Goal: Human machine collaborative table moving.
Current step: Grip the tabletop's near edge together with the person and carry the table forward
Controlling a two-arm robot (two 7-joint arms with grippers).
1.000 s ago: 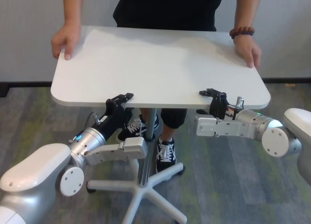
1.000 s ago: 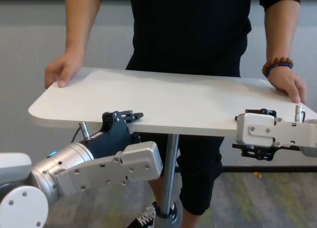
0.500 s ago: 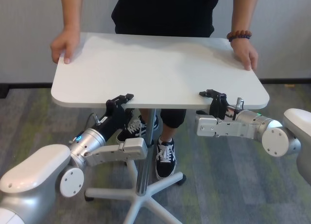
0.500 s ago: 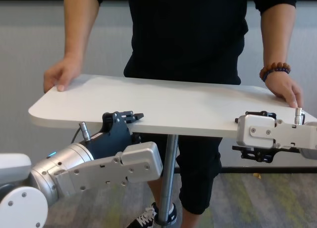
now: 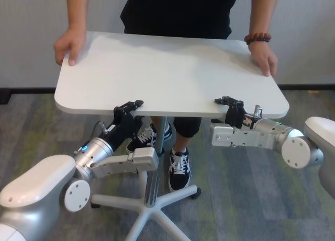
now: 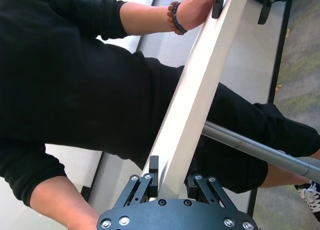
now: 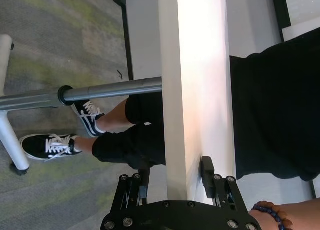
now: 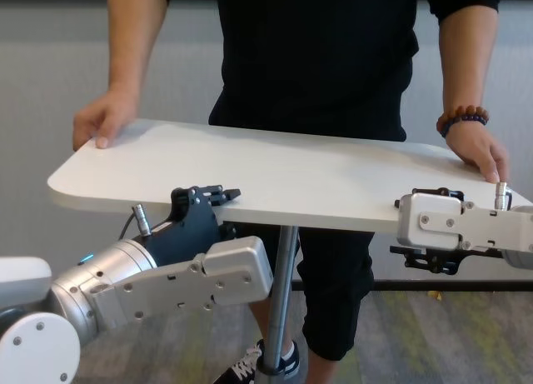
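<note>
The white table (image 5: 167, 68) stands on a slim grey pole (image 5: 152, 168). The human (image 5: 178, 11) in black stands at its far side, one hand on each far corner, with a bead bracelet (image 5: 257, 38) on one wrist. My left gripper (image 5: 128, 111) is shut on the near edge, left of the pole. My right gripper (image 5: 230, 107) is open around the near edge, further right. In the chest view the table (image 8: 275, 172) sits between the fingers of my left gripper (image 8: 208, 202) and right gripper (image 8: 433, 226). Both wrist views show the edge (image 6: 200, 90) (image 7: 195, 90) between the jaws.
The table's white star base (image 5: 141, 209) rests on grey-green carpet, close in front of me. The human's sneakers (image 5: 178, 170) stand just behind the pole. A pale wall with a dark skirting strip (image 5: 309, 87) runs behind the human.
The table's base has shifted slightly left and nearer, and the tabletop with the human's hands has moved a little. Both grippers stay around the near edge.
</note>
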